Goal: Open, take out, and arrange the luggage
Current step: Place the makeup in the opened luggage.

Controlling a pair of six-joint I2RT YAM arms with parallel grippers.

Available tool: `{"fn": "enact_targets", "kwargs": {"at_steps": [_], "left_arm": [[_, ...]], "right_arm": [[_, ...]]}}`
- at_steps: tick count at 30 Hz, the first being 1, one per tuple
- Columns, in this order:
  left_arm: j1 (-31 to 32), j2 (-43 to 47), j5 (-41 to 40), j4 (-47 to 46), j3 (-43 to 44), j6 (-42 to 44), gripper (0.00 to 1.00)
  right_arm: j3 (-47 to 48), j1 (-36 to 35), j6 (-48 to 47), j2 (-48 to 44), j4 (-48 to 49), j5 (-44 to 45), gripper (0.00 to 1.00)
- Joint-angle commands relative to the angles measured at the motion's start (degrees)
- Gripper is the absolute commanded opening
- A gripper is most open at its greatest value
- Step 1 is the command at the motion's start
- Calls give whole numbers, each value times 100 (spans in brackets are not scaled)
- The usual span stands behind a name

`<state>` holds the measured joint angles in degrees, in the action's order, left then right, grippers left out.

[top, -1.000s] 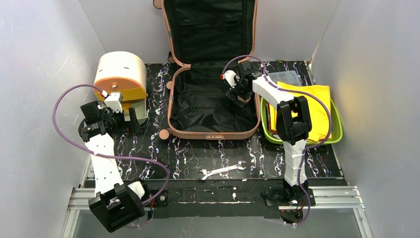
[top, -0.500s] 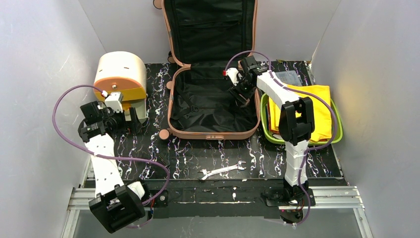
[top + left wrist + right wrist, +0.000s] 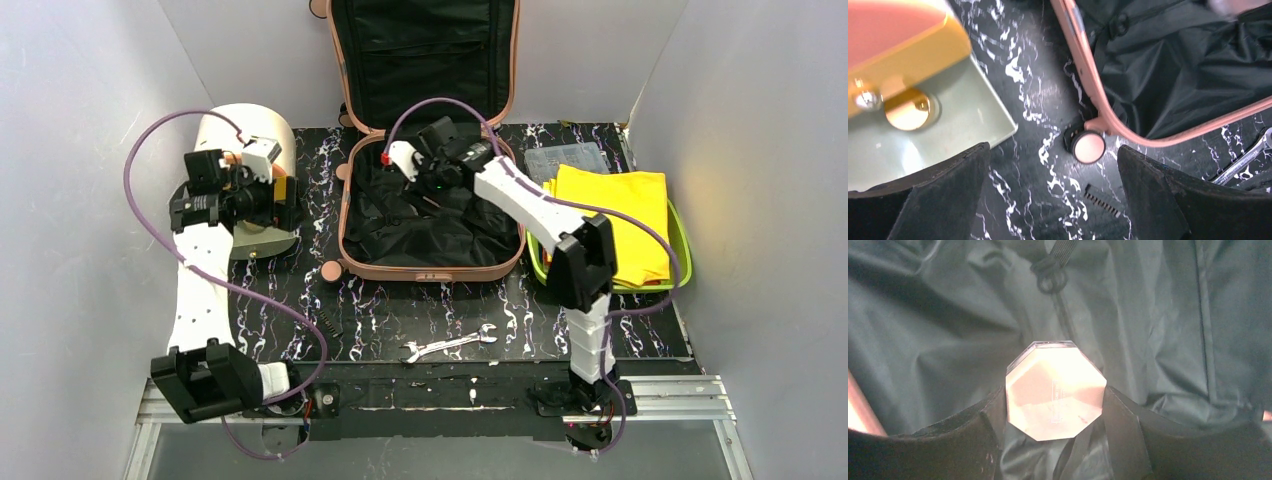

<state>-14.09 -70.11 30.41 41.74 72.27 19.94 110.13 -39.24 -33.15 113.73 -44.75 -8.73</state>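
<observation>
The luggage [image 3: 430, 270], a salmon-pink suitcase, lies open on the table with its lid [image 3: 425, 60] standing against the back wall. Its black lining [image 3: 938, 330] is crumpled. My right gripper [image 3: 425, 190] reaches into the lower shell and is shut on a small pale-pink octagonal box [image 3: 1055, 390], its fingers [image 3: 990, 425] pressed against two opposite sides well above the lining. My left gripper [image 3: 285, 200] hangs open next to the round cream-and-orange box [image 3: 245, 130], left of the suitcase. In the left wrist view that gripper [image 3: 1053, 165] holds nothing, and a suitcase wheel [image 3: 1089, 146] shows beyond it.
A lime-green tray [image 3: 680, 260] with a folded yellow cloth [image 3: 615, 210] sits right of the suitcase, a grey packet [image 3: 570, 160] behind it. A wrench [image 3: 448, 343] and a small black spring [image 3: 331, 324] lie on the marbled table near the front.
My right gripper closed on the octagonal box at the suitcase's right side, lifted it and carried it left to the middle. My left arm rose and swung back toward the round box.
</observation>
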Motion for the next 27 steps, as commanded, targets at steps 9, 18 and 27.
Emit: {"fn": "enact_targets", "kwargs": {"at_steps": [9, 18, 27], "left_arm": [[607, -940, 437, -904, 921, -351, 98], [770, -945, 499, -1352, 380, -298, 98], [1048, -770, 574, -1444, 128, -245, 98]], "right_arm": [[1909, 111, 210, 2289, 1349, 1278, 44], [1291, 253, 418, 2195, 1487, 474, 44], [-315, 37, 228, 1176, 1499, -253, 50]]}}
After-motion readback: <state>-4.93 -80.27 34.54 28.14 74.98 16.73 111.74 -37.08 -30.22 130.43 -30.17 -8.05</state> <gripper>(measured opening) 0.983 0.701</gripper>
